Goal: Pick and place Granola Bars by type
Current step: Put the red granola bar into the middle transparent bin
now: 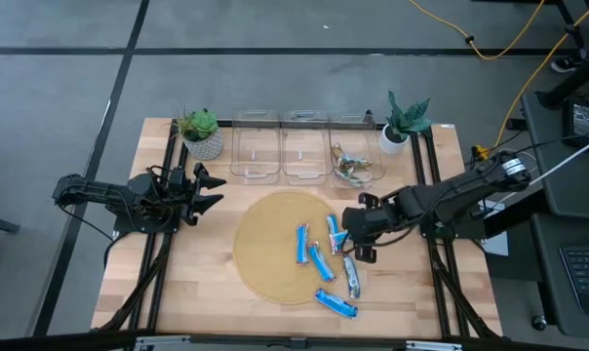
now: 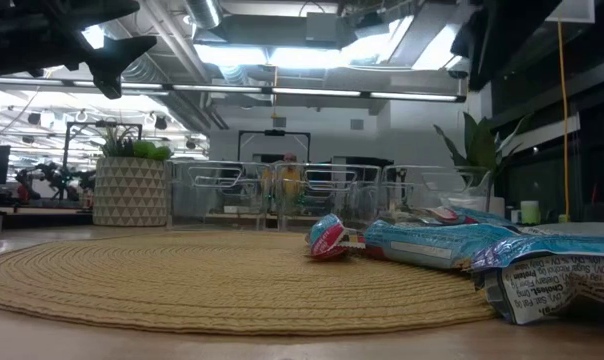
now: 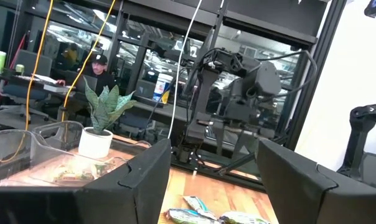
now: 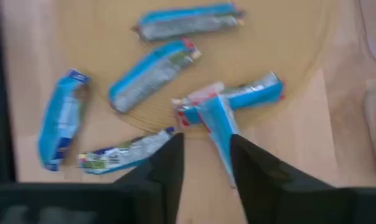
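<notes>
Several blue-wrapped granola bars lie on and beside a round woven mat, and one silvery green bar rests on the wood at the mat's right edge. My right gripper is open and points down over two crossed blue bars. Its fingers are over the upper blue bar, which lies across the other. More silvery green-brown bars lie in the rightmost clear bin. My left gripper is open and waits above the table's left side. My right gripper is over the end of the blue bar. The bar lies under the fingers, and I cannot tell whether either finger touches it. The bar still lies flat on the bar below it and on the table.
Three clear bins stand in a row at the far edge, between two small potted plants. Bare wood lies left of the mat. A person sits beyond the table.
</notes>
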